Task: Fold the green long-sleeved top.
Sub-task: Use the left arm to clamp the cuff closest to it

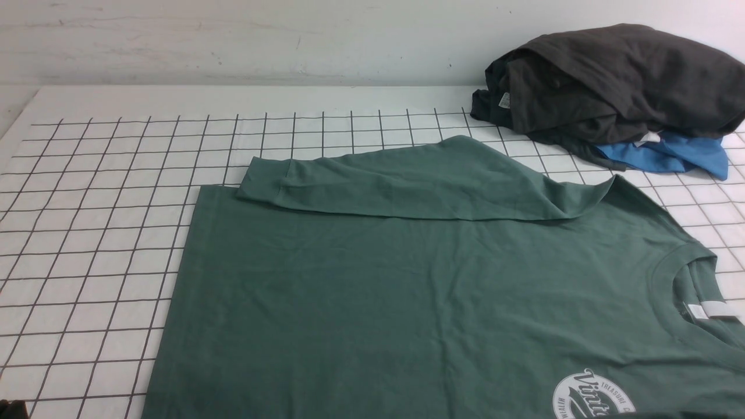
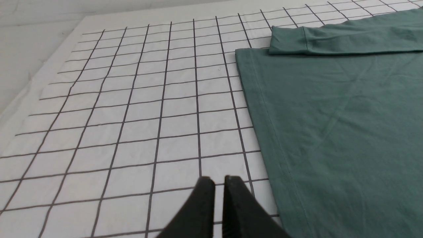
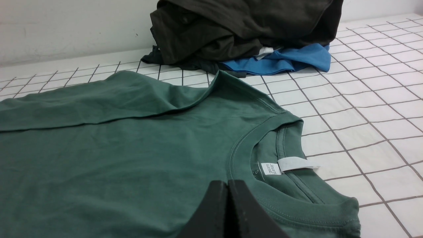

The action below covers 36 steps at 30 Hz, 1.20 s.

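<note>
1. Fabric of the green long-sleeved top point(image 1: 407, 291) lies flat on the table point(image 1: 105, 233), long axis left-right, collar point(image 3: 244, 145) right.
2. Left tool point(image 2: 219, 180), nearly closed, empty, sits left of its hem point(image 2: 254, 109).
3. Right tool point(image 3: 228, 183), closed, empty, seemingly over cloth beside the collar.

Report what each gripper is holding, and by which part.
Nothing is held. The left gripper is shut over the grid mat, beside the green top; the right gripper is shut above the top near its collar, pinching no cloth.
</note>
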Each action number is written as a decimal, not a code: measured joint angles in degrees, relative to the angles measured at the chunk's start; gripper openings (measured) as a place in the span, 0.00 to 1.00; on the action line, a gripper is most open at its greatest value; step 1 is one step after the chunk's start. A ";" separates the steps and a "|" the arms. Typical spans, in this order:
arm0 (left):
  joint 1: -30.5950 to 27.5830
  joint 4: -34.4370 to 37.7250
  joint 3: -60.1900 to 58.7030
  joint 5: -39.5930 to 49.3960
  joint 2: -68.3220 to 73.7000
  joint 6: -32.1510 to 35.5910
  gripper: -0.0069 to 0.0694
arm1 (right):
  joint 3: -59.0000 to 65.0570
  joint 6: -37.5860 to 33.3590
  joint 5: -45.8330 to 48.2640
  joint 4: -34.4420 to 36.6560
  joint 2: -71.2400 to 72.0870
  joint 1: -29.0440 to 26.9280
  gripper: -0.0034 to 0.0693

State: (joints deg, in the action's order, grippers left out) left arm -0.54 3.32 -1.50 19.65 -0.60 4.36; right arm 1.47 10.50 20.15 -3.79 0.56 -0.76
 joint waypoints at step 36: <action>0.00 55.35 16.81 12.17 5.00 18.95 0.10 | -6.32 -5.72 4.48 41.19 -3.11 0.56 0.03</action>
State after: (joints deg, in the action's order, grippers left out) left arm -0.54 58.67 15.31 31.82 4.40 23.31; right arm -4.85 4.78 24.63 37.40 -2.55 -0.20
